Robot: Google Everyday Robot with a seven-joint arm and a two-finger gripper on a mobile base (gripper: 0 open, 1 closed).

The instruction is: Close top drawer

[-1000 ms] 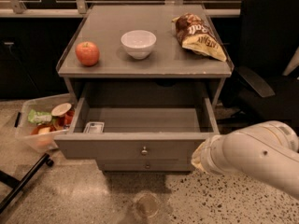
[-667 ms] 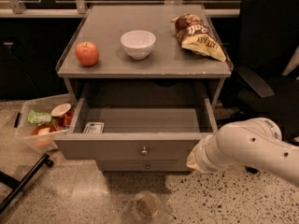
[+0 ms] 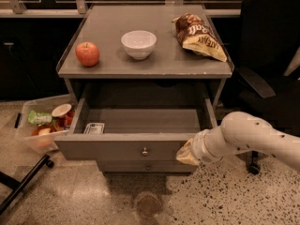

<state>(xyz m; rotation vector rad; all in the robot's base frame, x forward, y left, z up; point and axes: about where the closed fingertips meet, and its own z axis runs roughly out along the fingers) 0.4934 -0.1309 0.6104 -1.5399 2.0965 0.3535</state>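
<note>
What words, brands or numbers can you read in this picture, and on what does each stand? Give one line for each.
"LATE JULY", blurred so only likely: yellow band of the bag on the cabinet top.
Larger print on the bag's brown part: too blurred to read.
Card in the open top drawer: too small to read.
Apple, bowl: no text.
Claw, at the drawer front's right end: no text.

Top drawer (image 3: 108, 147): plain grey; knob (image 3: 145, 151) silver. Gripper (image 3: 186, 154): tan-yellow, at the drawer's right front corner; arm (image 3: 253, 135) white. Apple (image 3: 87, 54) red. Bowl (image 3: 138, 44) white. Chip bag (image 3: 199, 36) brown and yellow. Floor (image 3: 225, 196) speckled.
</note>
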